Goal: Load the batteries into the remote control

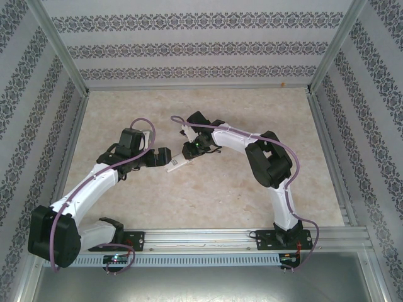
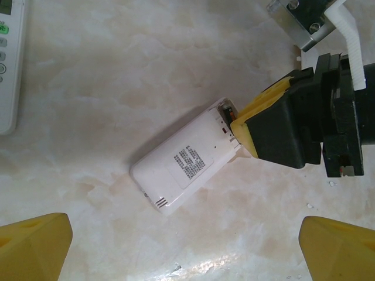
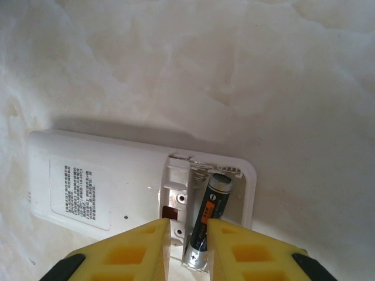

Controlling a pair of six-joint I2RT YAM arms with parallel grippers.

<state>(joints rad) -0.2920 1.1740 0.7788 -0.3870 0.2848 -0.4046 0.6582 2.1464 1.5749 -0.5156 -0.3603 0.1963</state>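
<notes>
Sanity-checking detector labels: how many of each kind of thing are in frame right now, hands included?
Remotes: 2 (back-up remote, button-side-up remote)
Batteries in view: 1 (battery, in the back-up remote's open compartment)
Hands: 2 (left hand, right hand)
Total: 5

A robot test cell dressed up like a home, not a real room; aluminium frame posts [image 1: 60, 49] hold panels of striped floral wallpaper [image 1: 189, 47] on the left, far and right; the table [image 1: 220, 195] has a beige marble-look top; a metal mounting rail [image 1: 201, 239] runs along its near edge.
</notes>
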